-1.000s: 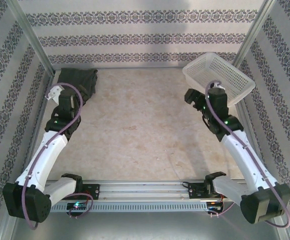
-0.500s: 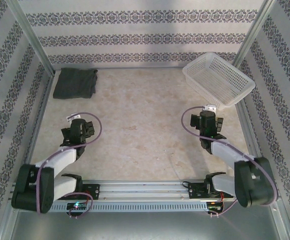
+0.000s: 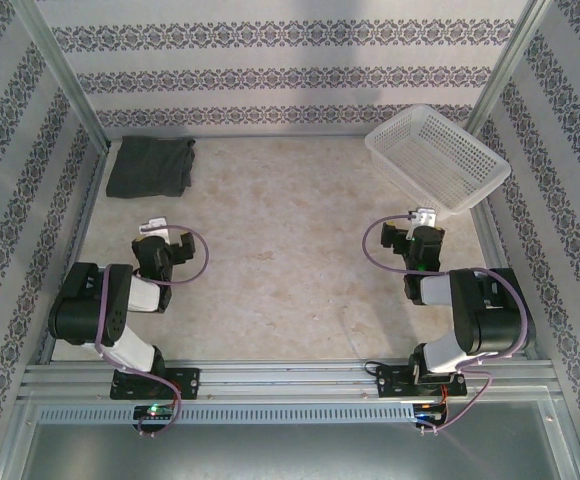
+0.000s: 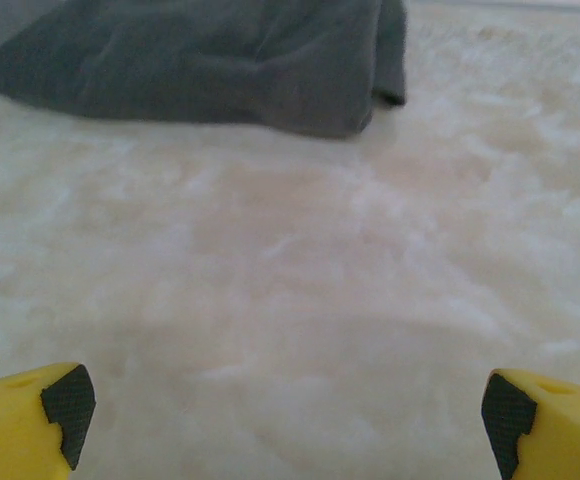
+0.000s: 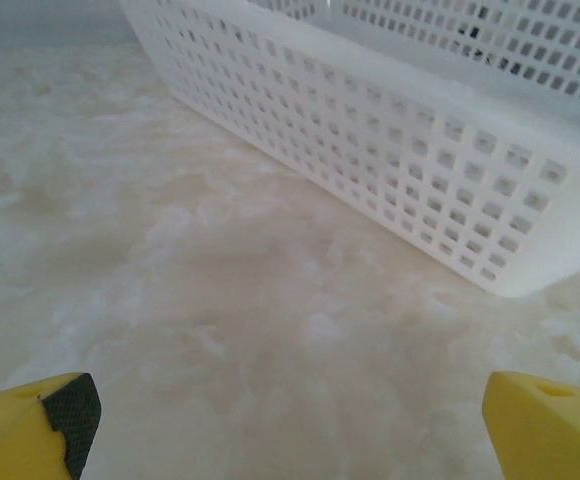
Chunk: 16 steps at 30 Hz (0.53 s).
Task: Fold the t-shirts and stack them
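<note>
T-shirts [image 4: 200, 60] cropped above — count unclear, basket [image 5: 390, 150] cropped

t-shirt [image 4: 200, 60] cropped above, basket [image 5: 370, 150] cropped right

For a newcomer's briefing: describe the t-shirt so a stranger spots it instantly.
On the beige table, go to the far left corner. The folded t-shirt lies flat there. It is dark charcoal-grey soft cloth, unlike the rigid white mesh basket at the far right.

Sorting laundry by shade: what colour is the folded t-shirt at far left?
The t-shirt is plain charcoal grey; left wrist view shows it best.
</note>
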{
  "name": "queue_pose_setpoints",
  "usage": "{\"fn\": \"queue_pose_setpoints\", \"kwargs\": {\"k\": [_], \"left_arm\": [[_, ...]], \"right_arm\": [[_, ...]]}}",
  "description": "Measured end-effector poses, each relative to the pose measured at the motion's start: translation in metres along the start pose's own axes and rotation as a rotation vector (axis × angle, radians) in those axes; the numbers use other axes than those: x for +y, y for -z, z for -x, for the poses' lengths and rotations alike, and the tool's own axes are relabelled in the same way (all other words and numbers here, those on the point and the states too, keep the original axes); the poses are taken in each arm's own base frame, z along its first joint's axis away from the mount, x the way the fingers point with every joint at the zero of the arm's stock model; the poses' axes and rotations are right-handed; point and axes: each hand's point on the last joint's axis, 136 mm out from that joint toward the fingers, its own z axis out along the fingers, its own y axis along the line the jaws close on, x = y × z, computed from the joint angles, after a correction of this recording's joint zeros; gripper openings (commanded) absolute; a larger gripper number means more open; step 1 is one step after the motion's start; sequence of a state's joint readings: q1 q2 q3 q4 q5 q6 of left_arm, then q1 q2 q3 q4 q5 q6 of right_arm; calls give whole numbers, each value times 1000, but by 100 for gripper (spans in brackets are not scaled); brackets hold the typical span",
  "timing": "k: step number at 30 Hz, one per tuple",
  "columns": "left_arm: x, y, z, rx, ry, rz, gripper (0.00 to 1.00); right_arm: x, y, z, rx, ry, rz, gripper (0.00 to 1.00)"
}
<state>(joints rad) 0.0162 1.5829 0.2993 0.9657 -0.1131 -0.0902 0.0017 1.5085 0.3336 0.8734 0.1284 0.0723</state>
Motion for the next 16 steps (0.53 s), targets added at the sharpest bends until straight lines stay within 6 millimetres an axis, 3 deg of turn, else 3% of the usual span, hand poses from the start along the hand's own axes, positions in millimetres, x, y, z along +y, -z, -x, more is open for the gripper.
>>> {"fn": "queue_pose_setpoints", "kwargs": {"k": [4,16], "left_arm": [[-5,-3,16,-46,-4,-23,100],[-14,-4,18,-46,-28,-66,100]], "right_arm": [[6,0,5,-17,6,17,98],[11,-2,15,-42,23,26,98]]}}
